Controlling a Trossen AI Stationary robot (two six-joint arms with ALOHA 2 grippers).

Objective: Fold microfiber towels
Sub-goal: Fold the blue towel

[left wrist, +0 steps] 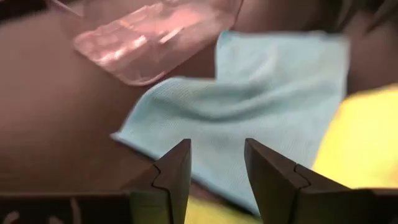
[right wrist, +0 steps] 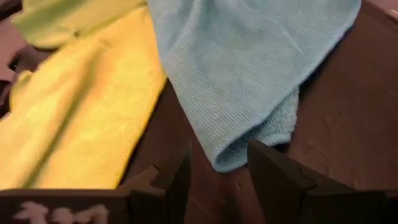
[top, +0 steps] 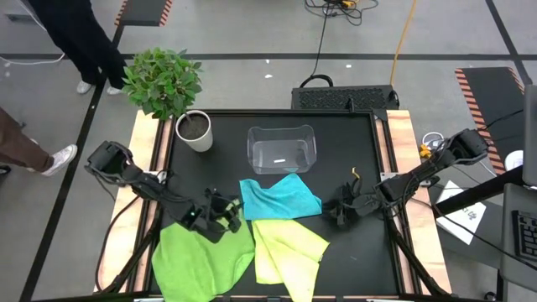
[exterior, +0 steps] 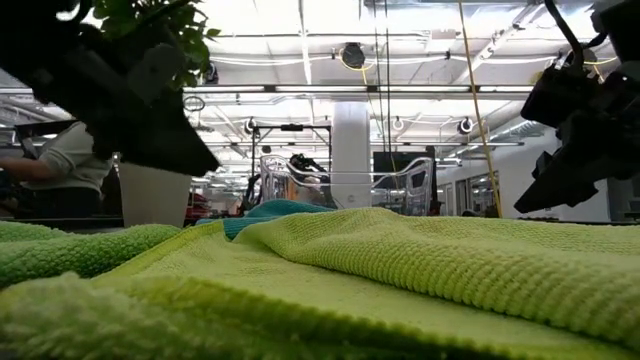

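Three microfiber towels lie flat on the black table. The turquoise one (top: 279, 198) is in the middle, the bright green one (top: 204, 256) at the near left, and the pale yellow-green one (top: 289, 247) at the near middle, its far edge under the turquoise one. My left gripper (top: 233, 216) hangs open over the green towel's far right corner, pointing at the turquoise towel (left wrist: 249, 112). My right gripper (top: 331, 210) stands open at the turquoise towel's right side, its fingers just short of a doubled-over corner (right wrist: 249, 146).
A clear plastic bin (top: 281, 149) stands behind the turquoise towel. A potted plant (top: 193, 130) is at the far left corner. A person's legs and shoes (top: 59, 159) show on the floor left of the table. Bare table lies right of the towels.
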